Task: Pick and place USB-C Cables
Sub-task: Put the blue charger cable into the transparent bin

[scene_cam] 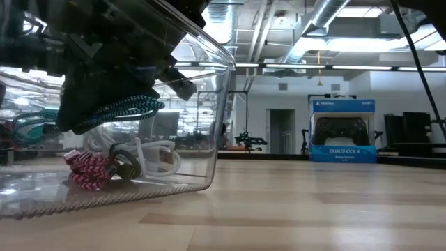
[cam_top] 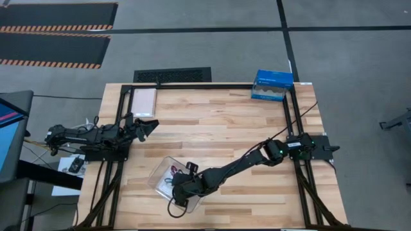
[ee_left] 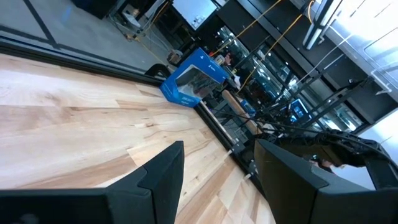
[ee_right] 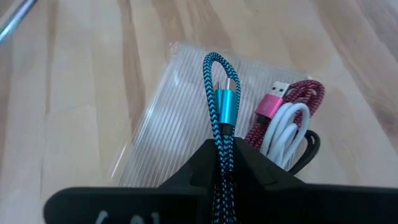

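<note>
A clear tray sits on the near part of the table. In it lie the magenta-pink cable, the white cable and the dark cable, bunched against one wall. My right gripper hangs over the tray, shut on the teal cable. In the low view the teal cable hangs above the pink cable and white cable. My left gripper waits open at the table's left side, touching nothing. My right gripper pinches the teal cable between its two fingers, gripping the coiled bundle just behind its looped end. The loop and the teal metal plug stick out past the fingertips. The fingers slant down from above. The cable is lifted clear of the tray floor and the other cables.
A blue boxed game controller stands at the table's far right corner. A pale flat pad lies at the far left. Black frame rails run along the table's sides. Bare wood lies between the tray and the far edge.
</note>
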Action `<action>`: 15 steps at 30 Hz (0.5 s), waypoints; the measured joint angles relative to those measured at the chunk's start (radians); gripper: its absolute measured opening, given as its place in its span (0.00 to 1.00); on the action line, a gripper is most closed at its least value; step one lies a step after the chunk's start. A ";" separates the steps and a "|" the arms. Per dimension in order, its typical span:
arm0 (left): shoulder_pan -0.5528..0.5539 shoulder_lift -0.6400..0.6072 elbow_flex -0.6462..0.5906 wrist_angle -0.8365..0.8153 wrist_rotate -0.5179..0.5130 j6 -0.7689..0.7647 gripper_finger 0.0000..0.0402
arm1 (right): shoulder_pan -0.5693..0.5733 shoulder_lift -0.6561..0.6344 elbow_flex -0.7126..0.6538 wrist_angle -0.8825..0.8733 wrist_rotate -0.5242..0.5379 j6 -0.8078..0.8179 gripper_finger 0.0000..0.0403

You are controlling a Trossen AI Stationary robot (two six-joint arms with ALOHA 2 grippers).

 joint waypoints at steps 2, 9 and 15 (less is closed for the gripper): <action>0.000 0.000 0.000 0.000 0.000 0.000 0.46 | 0.001 0.000 0.000 0.006 -0.010 -0.017 0.14; 0.000 0.000 0.000 0.000 0.000 -0.001 0.46 | 0.005 0.000 0.000 0.021 -0.015 -0.036 0.14; 0.000 0.000 0.000 0.000 0.000 -0.003 0.46 | 0.005 0.000 0.000 0.022 -0.036 -0.063 0.15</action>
